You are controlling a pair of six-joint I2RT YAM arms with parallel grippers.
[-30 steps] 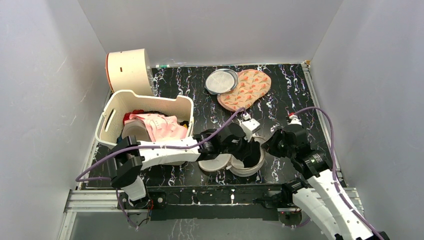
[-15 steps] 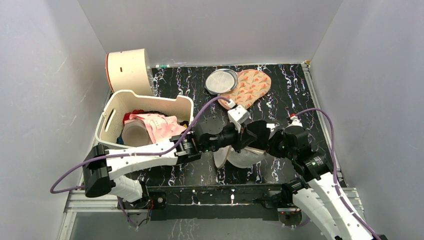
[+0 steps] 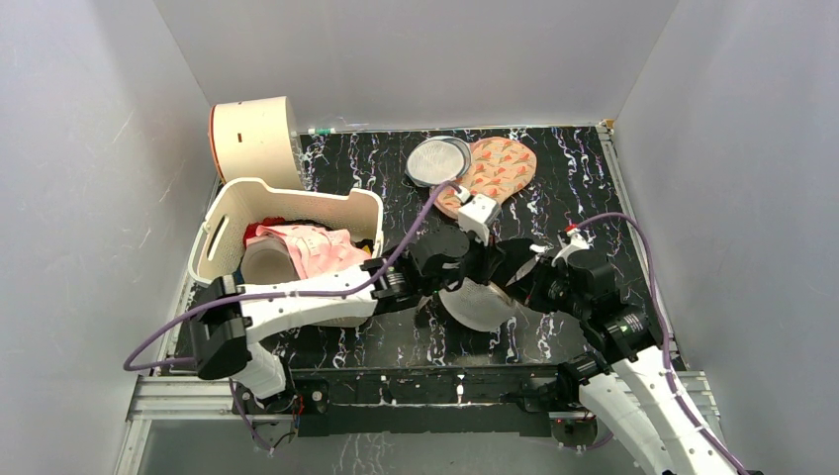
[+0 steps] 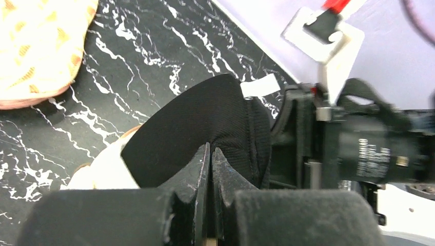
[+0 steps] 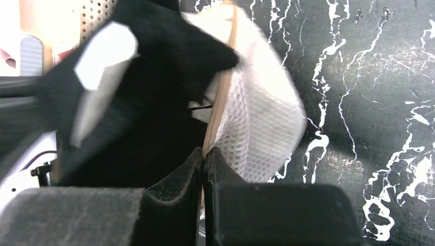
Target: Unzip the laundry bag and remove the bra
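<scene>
The laundry bag (image 3: 477, 307), a pale mesh dome with a tan zipper rim, hangs between the two arms at mid-table. Its mesh (image 5: 261, 118) shows in the middle of the right wrist view. My right gripper (image 5: 203, 151) (image 3: 526, 287) is shut on the zipper rim. A black cup-shaped garment with a white tag (image 4: 195, 123) (image 5: 154, 97), a bra by its shape, sticks out of the bag's open side. My left gripper (image 4: 211, 149) (image 3: 492, 265) is shut on its fabric, close to the right gripper. A bit of the bag (image 4: 105, 169) shows under the black cup.
A white basket (image 3: 223, 213) at left holds laundry, with a pink printed garment (image 3: 317, 249) on top. A cream drum-shaped box (image 3: 255, 139) stands behind it. A grey round mesh pouch (image 3: 438, 160) and an orange-patterned pouch (image 3: 490, 173) lie at the back.
The left gripper has moved away from the near edge, drawing the black garment up. The bag has lifted a little, still hanging between the grippers.
</scene>
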